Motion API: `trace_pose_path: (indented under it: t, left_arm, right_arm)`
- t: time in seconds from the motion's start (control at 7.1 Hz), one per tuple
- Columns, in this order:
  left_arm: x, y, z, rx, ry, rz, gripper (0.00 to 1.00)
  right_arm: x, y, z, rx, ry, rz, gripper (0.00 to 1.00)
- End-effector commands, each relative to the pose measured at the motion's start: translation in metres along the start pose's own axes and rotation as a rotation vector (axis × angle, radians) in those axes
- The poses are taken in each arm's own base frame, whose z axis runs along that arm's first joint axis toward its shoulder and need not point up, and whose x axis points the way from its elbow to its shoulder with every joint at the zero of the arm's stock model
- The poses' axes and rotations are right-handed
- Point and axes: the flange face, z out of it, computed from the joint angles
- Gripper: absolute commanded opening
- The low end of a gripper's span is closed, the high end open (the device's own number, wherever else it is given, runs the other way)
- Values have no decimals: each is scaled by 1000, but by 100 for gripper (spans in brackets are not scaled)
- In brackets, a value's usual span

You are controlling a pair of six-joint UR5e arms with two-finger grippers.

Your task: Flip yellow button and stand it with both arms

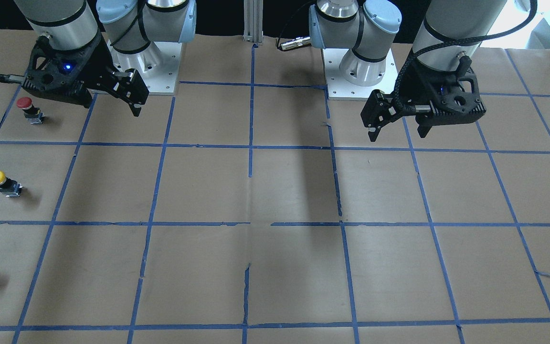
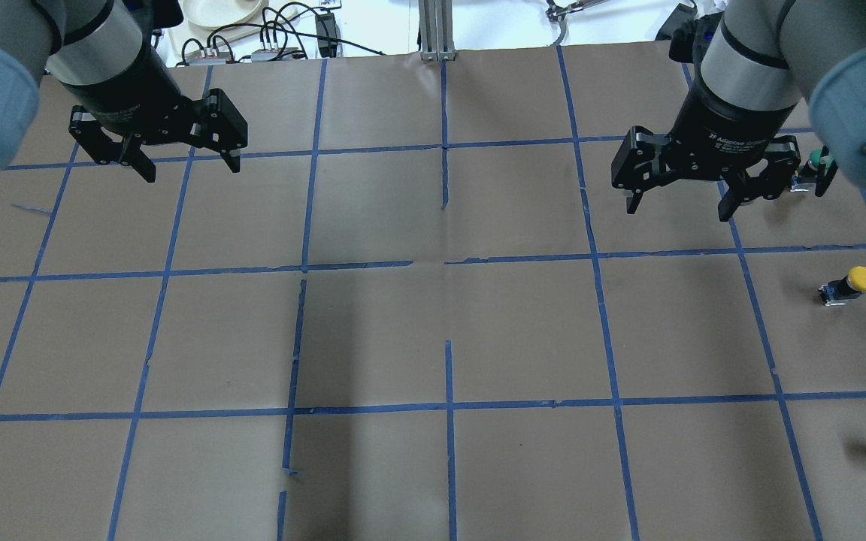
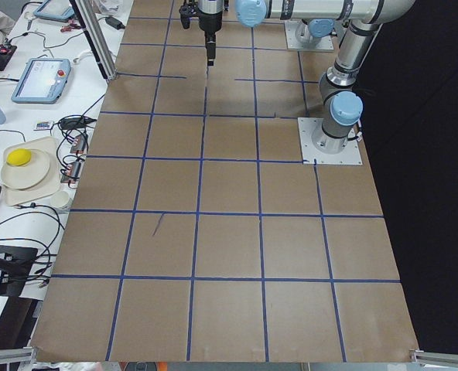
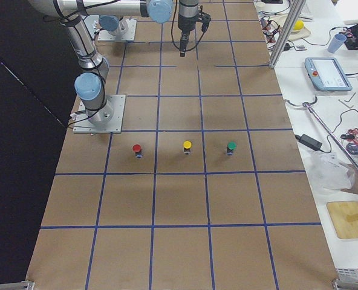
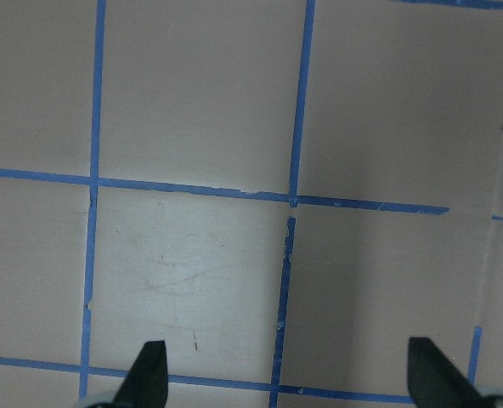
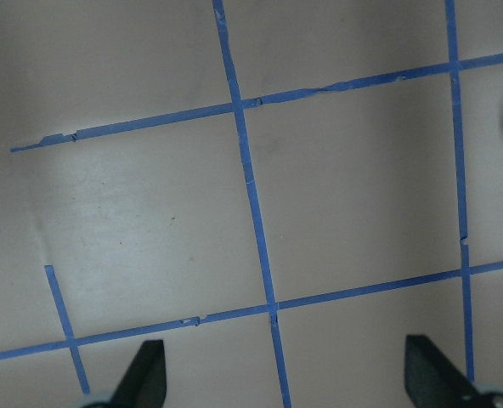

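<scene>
Brown paper crossed by blue tape lines (image 2: 448,406) covers the surface (image 2: 373,338). Toward the robot's right end of it, inside one taped square, sits the yellow button (image 2: 850,284). In the right-side view its round cap shows above its dark body. It is the middle one of a row of three. The red button (image 4: 136,148) is in the next square toward the robot's base, and the green button (image 4: 231,147) is in the next square away from the base. Both are well apart from it.

The right claw (image 2: 677,213) hangs above the surface, apart from the yellow button and about as far from the robot's base. It is well apart from the green button. Its fingers are spread wide, and its wrist camera shows only taped paper between the two tips. The left claw (image 2: 192,171) hangs over the opposite half of the surface, well apart from all three buttons. It is spread just as wide, with bare paper and tape between its tips.
</scene>
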Motion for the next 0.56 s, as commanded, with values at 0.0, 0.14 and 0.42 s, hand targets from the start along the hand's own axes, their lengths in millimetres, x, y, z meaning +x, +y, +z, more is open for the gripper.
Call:
trace_pose_path:
  t: [0.0, 0.14, 0.42]
  left_arm:
    - [0, 0, 0, 0, 0, 0, 100]
    - [0, 0, -1, 3, 0, 0, 100]
    - [0, 2, 0, -1, -1, 2, 100]
  right_arm:
    - [0, 7, -8, 15, -5, -45, 100]
    - [-5, 8, -10, 18, -62, -46, 100]
    - [-7, 6, -10, 20, -77, -46, 100]
